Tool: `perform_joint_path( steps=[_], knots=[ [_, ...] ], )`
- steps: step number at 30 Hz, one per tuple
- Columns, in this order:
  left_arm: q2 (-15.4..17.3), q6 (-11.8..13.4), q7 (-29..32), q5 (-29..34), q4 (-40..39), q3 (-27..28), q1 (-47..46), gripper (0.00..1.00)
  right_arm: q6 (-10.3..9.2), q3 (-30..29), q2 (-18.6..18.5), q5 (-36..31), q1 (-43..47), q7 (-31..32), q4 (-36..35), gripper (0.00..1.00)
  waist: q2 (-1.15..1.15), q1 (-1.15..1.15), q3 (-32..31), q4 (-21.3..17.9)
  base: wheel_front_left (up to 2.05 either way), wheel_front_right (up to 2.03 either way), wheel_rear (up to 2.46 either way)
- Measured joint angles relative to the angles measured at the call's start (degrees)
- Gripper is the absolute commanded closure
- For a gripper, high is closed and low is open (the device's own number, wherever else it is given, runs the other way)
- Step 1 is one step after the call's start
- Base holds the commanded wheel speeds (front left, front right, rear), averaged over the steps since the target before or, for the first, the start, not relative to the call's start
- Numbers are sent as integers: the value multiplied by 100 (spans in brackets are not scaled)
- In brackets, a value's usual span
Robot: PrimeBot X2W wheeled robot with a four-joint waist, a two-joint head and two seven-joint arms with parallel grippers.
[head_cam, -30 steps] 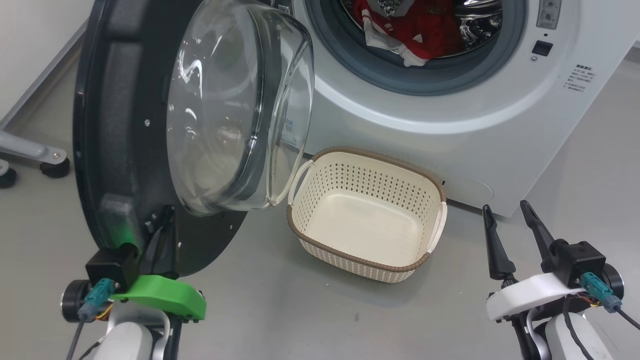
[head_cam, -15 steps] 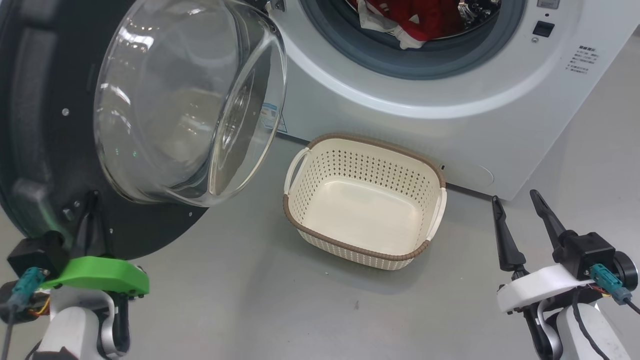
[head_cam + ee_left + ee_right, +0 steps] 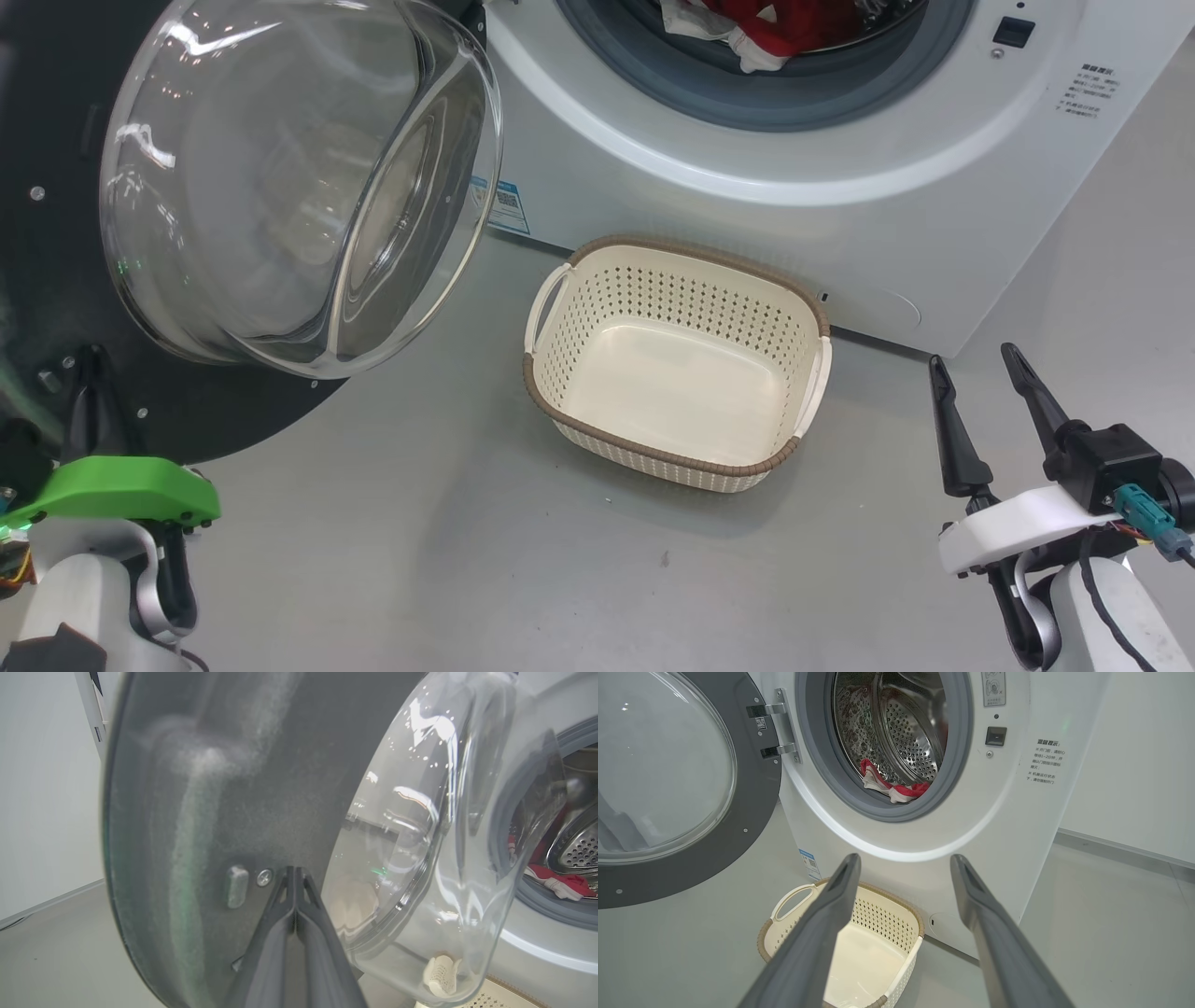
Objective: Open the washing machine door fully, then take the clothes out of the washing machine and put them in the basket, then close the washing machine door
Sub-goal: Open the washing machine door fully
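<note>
Left tool (image 3: pixel 295 870) closed, tips against door (image 3: pixel 210 788); right tool (image 3: pixel 971 355) spread, empty, beside basket (image 3: pixel 691 308).

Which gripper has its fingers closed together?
The left gripper, fingers shut together at the black rim of the washing machine door; the right gripper has its fingers wide apart.

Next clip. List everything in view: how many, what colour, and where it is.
washing machine: one, white, at the back, on the floor
door: one, black rim with clear glass bowl, swung open at the left
clothes: one bundle as far as shows, red and white, in the drum by the seal's lower edge
basket: one, cream with brown rim, on the floor before the machine, nothing in it
label: one, blue, low on the machine's front
floor: one, grey, underfoot
left gripper: one, dark fingers, shut, tips at the door's inner face
right gripper: one, dark fingers, open, holding nothing, right of the basket
</note>
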Motion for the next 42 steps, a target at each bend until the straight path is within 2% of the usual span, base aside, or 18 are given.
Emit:
perform_joint_path(
  steps=[14, 26, 27, 28, 29, 30, 31, 32, 33, 37, 42],
  knots=[
    [-171, 47, -36, 220, -131, -121, 62, 100, 7, 16, 29, -8, -23, 0, 52, 0, 0, 0, -79, -29, 0, 0, 0],
    [-375, 40, -52, 499, -896, -355, 932, 100, 48, 57, 129, -5, -21, 0, 114, 0, 0, 0, -308, -191, 0, 0, 0],
    [-389, 40, -52, 499, -971, -380, 996, 92, 48, 48, 146, 9, -19, 0, 115, 0, 0, 0, -326, -211, 0, 0, 0],
    [-391, 32, -53, 500, -1051, -404, 1050, 80, 48, 46, 164, 20, -18, 0, 116, 0, 0, 0, -344, -234, 0, 0, 0],
    [-391, 2, -53, 503, -1128, -443, 1088, 58, 48, 49, 180, 20, -15, 0, 120, 0, 0, 0, -359, -258, 0, 0, 0],
    [-390, -18, -53, 509, -1185, -505, 1112, 41, 48, 52, 199, 20, -13, 0, 124, 0, 0, 0, -376, -283, 0, 0, 0],
    [-392, -47, -53, 510, -1236, -580, 1145, 19, 48, 53, 208, 21, -12, 0, 137, 0, 0, 0, -393, -310, 0, 0, 0],
    [-393, -100, -53, 516, -1284, -655, 1190, 3, 48, 52, 211, 22, -8, 1, 154, 0, 0, 0, -411, -338, 0, 0, 0],
    [-393, -160, -53, 527, -1319, -746, 1235, 0, 48, 48, 213, 33, 1, 1, 163, 0, 0, 0, -429, -367, 0, 0, 0],
    [-397, -319, -49, 606, -1410, -1039, 1389, 0, 49, 78, 245, 49, 16, 0, 187, 0, 0, 0, -501, -504, 0, 0, 0],
    [-331, -337, -7, 786, -1523, -1145, 1450, 0, 51, 156, 275, 49, 31, 0, 215, 0, 0, 0, -582, -729, 0, 0, 0]
  ],
)
